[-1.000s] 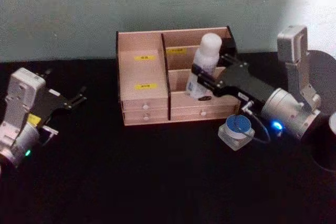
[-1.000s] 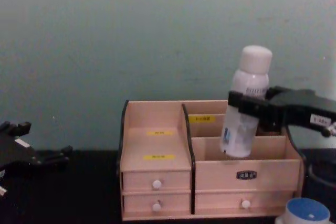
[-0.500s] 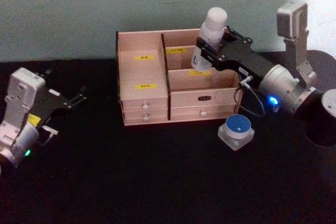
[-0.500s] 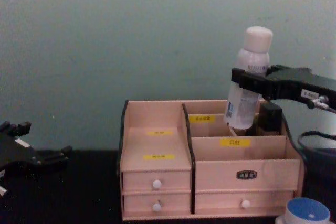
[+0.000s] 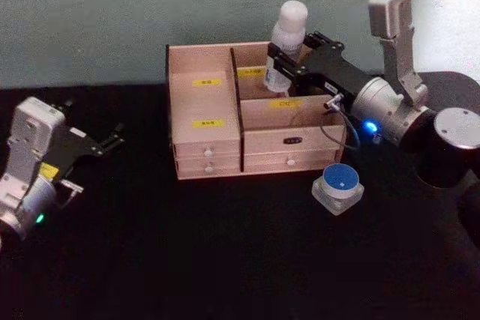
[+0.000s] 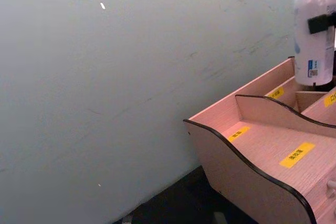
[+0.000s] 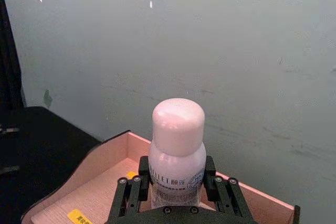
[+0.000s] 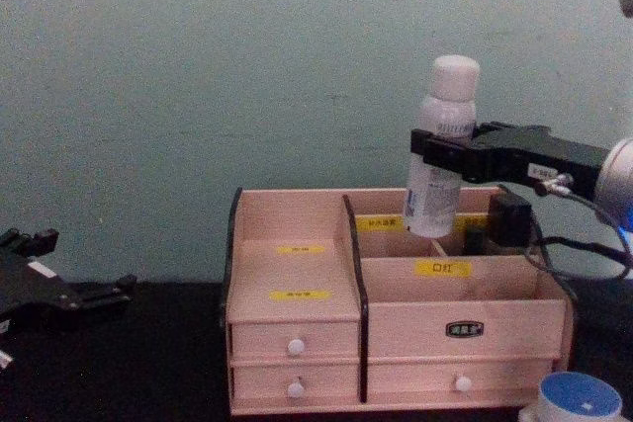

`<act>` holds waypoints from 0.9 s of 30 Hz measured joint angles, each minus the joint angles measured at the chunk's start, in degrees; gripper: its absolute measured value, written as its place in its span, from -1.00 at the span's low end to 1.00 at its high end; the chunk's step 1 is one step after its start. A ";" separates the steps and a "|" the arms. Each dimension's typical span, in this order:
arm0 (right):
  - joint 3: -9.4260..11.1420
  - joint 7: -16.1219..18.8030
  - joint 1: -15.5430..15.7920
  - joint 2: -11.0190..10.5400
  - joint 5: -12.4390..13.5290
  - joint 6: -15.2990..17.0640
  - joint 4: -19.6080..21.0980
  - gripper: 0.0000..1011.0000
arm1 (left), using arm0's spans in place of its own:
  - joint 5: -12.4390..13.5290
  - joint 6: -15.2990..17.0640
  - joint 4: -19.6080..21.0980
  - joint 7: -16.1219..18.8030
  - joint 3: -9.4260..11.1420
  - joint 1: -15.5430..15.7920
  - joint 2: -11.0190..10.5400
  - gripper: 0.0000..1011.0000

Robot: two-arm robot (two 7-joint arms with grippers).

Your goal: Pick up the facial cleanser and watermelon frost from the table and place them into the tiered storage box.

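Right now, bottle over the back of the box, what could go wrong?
The facial cleanser, clamped in the right gripper, leans over the rear tier of the tiered storage box; released, it may catch a divider or topple. The blue-lidded jar sits close below the right arm and could be knocked on retreat. Left gripper is parked far left.

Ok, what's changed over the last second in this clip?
The right end effector, still shut on the white bottle, lifted it and carried it back from the front right compartment of the tiered storage box to above the rear one. The left end effector, the box and the blue-lidded jar stayed put.
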State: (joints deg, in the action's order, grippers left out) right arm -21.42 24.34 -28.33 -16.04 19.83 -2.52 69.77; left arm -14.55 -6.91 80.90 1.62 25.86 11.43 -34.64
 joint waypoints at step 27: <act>-1.13 0.63 -6.33 4.95 -3.16 -0.58 -12.19 0.18 | 0.00 0.00 0.00 0.00 0.00 0.00 0.00 0.98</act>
State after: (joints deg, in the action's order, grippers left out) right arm -22.55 24.97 -34.66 -11.08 16.67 -3.10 57.58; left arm -14.55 -6.91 80.90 1.62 25.86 11.43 -34.65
